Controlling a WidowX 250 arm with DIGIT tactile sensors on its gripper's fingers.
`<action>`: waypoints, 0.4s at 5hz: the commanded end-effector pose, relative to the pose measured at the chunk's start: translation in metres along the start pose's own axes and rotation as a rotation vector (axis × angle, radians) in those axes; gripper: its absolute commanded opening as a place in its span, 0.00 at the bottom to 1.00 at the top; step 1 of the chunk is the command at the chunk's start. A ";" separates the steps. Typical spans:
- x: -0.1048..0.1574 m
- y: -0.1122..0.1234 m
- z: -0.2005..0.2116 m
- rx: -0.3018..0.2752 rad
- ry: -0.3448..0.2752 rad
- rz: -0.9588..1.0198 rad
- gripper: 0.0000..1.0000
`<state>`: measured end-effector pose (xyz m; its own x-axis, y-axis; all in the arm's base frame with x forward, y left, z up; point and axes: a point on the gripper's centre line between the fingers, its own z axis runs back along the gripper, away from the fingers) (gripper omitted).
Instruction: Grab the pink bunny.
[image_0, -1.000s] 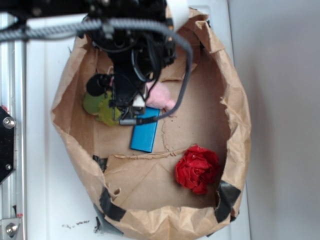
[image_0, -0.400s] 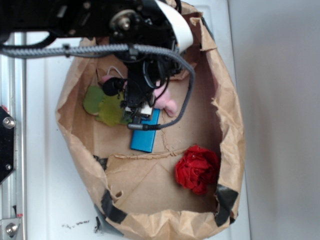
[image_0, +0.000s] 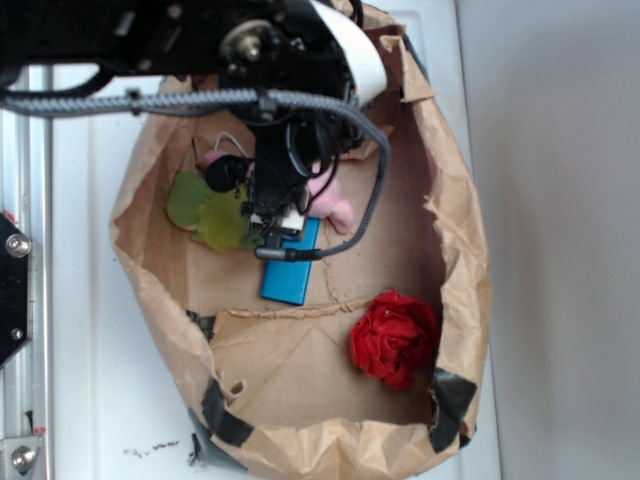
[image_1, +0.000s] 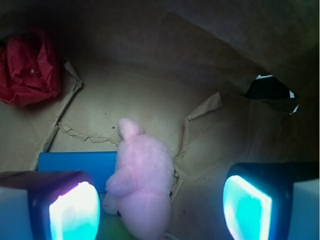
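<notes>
The pink bunny (image_1: 142, 185) lies on the brown paper floor, with one flank against the blue block (image_1: 75, 165). My gripper (image_1: 160, 210) is open and straddles it, the bunny sitting closer to the left finger (image_1: 75, 212) than to the right finger (image_1: 247, 207). Neither pad touches it. In the exterior view the gripper (image_0: 278, 212) hangs over the back of the paper bag and covers most of the bunny (image_0: 335, 205); only a pink end shows to its right and a small pink bit to its left.
The paper bag (image_0: 460, 250) has tall crumpled walls all round. A lime-green plush toy (image_0: 205, 212) lies left of the gripper, the blue block (image_0: 290, 265) just in front, and a red tissue ball (image_0: 395, 338) at the front right. A grey cable loops right of the gripper.
Since a second ago the arm has shifted slightly right and reached further into the bag, and the bag's rim has changed shape. Nothing has moved in the last half second.
</notes>
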<state>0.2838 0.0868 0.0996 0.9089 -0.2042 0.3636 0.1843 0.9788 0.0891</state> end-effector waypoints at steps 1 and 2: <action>-0.005 -0.007 -0.013 0.031 -0.014 -0.081 1.00; -0.007 -0.014 -0.021 0.051 -0.013 -0.106 1.00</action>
<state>0.2752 0.0754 0.0633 0.8939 -0.2990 0.3340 0.2593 0.9526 0.1590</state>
